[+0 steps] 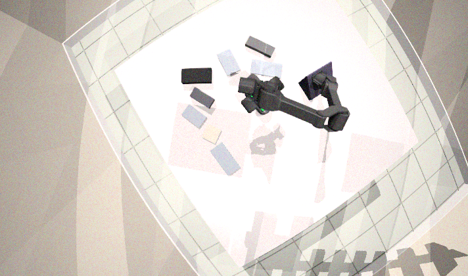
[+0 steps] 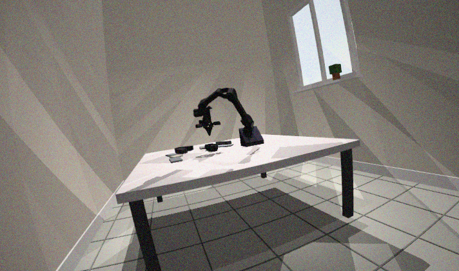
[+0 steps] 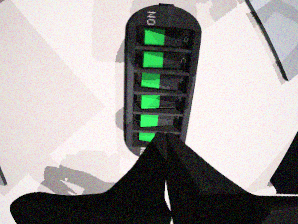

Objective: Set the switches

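The dark grey controller unit (image 3: pixel 192 40) (image 2: pixel 211 147) sits on its base on the bench, switches up. The wrist view shows six rockers in a column, green ends left, dark ends right, with ON printed near the far end. Which ends are pressed is too unclear to tell. In the top view the arm hides most of the unit. My gripper (image 3: pixel 163 139) (image 2: pixel 209 133) is shut and empty, pointing down above the unit. In the wrist view its tips overlap the nearest rocker and hide part of it. The underside label is hidden.
A black box (image 1: pixel 196 75) and a dark grey block (image 1: pixel 202 97) lie left of the arm; a grey block (image 1: pixel 259 46) lies at the back. Light panels (image 1: pixel 228 62) (image 1: pixel 265 68) (image 1: pixel 194 116) (image 1: pixel 225 159) and a cream tile (image 1: pixel 211 133) lie around. The robot's base (image 2: pixel 251 137) stands to the right of the unit.
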Motion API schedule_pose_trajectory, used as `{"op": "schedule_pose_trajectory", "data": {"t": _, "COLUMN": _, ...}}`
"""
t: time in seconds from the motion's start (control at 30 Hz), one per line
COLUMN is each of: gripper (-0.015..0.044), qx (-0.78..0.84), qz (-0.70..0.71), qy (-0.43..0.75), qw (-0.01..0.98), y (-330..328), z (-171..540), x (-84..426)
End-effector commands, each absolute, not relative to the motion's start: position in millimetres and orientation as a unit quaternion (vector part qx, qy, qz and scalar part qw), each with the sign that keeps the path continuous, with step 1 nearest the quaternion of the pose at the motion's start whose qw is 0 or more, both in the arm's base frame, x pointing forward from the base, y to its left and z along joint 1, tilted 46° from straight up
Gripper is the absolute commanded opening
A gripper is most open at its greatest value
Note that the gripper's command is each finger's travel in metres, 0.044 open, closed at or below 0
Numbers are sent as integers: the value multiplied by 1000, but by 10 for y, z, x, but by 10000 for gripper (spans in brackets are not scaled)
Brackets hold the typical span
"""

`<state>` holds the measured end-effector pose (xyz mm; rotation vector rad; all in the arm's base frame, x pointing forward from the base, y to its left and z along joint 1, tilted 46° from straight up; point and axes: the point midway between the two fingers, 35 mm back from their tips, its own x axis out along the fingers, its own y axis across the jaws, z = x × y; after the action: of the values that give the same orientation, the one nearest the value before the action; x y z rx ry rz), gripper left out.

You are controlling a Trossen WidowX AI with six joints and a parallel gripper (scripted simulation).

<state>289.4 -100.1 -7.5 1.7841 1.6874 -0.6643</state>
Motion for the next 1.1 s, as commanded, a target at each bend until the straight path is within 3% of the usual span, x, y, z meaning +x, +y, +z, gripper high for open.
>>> {"op": "schedule_pose_trajectory", "data": {"t": 0.0, "gripper": 0, "qx": 669, "qz": -249, "qy": 634, "qw": 298, "y": -1010, "z": -65, "x": 2897}}
{"op": "schedule_pose_trajectory", "data": {"t": 0.57, "gripper": 440, "qx": 670, "qz": -250, "qy": 634, "qw": 294, "y": -1001, "z": -75, "x": 2894}}
{"op": "schedule_pose_trajectory", "data": {"t": 0.63, "gripper": 440, "qx": 670, "qz": -250, "qy": 634, "qw": 294, "y": -1001, "z": -75, "x": 2894}}
{"op": "schedule_pose_trajectory", "data": {"t": 1.07, "gripper": 99, "qx": 667, "qz": -238, "qy": 638, "qw": 301, "y": -614, "z": -549, "x": 2464}}
